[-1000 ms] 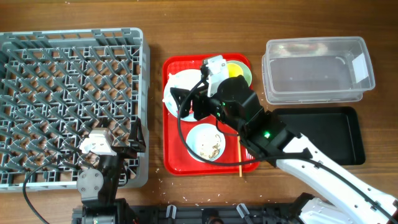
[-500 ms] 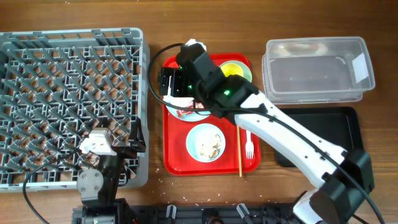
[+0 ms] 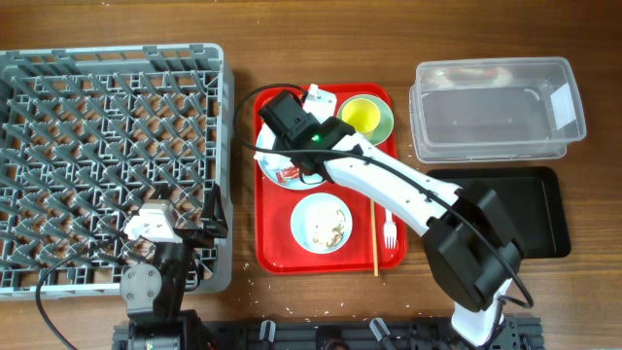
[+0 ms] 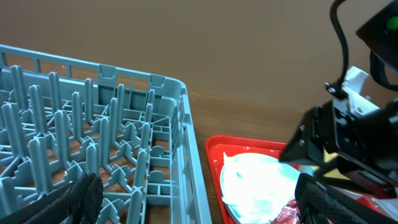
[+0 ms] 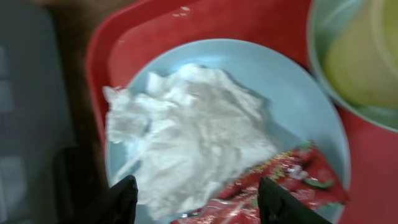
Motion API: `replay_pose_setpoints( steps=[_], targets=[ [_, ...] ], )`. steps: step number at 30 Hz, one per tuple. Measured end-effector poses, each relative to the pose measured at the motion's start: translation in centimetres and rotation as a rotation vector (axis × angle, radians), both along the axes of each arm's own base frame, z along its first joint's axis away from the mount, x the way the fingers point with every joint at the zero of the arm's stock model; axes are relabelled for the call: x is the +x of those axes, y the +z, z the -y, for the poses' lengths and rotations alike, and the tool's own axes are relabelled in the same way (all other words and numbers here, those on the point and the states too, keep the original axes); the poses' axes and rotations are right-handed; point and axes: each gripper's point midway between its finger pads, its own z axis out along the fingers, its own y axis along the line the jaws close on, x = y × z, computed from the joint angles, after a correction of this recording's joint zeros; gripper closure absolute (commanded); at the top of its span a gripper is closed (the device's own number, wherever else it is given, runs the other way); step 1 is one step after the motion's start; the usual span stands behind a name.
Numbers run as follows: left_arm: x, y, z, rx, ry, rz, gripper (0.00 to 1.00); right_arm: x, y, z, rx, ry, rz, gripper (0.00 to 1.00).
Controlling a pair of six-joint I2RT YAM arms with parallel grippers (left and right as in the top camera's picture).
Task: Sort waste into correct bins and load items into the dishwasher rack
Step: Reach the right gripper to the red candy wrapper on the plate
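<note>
The right end effector hangs over the large pale-blue plate on the red serving tray. Its jaws stand apart at a middling width, with nothing visibly clamped. The crumpled white tissue lies just ahead of the gap between the fingers, heaped on the plate's left half. The red snack wrapper lies beside it near the right finger, its long axis slanting along the plate's near rim.

The right arm is plainly nearer. The left end effector gapes wide over the corner of the dishwasher rack, apart from the tray.

The overhead view hides part of the tissue under the arm, but shows the clear tub and black tray well off to the right on the desk. The right wrist view shows best how tissue and wrapper lie together.
</note>
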Motion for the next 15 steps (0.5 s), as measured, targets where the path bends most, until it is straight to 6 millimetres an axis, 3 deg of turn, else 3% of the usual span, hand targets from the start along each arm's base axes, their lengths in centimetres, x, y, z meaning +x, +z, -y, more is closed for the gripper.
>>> replay_pose_setpoints(
  steps=[4,15],
  targets=[
    [0.0,0.0,0.0,0.0,0.0,0.0,0.0,-1.8,-1.2,3.4,-0.072,-0.159,-0.087,0.46],
    [0.0,0.0,0.0,0.0,0.0,0.0,0.0,-1.5,-1.9,3.0,-0.019,-0.23,-0.1,0.5]
  ],
)
